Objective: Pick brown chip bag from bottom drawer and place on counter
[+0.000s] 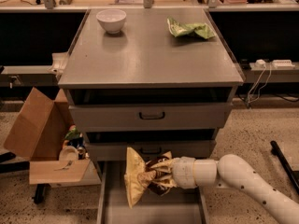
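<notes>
At six o'clock, over the drawer point(150, 211), the gripper point(162, 174) clamps the chip bag point(134, 181) by its right-hand end; it looks light, crinkly and probably slippery.

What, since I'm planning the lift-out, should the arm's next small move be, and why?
Probably raise the tool and draw it back slightly. Low over the open bottom drawer, it is shut on the yellow and brown chip bag, which sits just in front of the upper drawer fronts; the counter sits well higher.
</notes>
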Controlling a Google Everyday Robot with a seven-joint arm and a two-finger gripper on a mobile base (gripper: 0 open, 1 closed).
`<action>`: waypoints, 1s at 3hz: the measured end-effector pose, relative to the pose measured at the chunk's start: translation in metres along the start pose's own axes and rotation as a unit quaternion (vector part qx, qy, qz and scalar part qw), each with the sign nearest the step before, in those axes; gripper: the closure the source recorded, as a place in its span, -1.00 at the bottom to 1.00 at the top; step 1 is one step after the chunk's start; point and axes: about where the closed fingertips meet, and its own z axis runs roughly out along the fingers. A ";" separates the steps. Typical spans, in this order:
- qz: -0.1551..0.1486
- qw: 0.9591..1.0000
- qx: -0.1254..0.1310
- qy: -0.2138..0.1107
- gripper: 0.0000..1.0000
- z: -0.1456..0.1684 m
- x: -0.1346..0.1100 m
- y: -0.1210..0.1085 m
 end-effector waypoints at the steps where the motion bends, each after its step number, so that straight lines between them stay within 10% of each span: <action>1: 0.000 1.000 0.000 0.000 1.00 0.000 0.000 0.000; 3: -0.069 0.998 -0.001 0.014 1.00 -0.056 -0.039 -0.108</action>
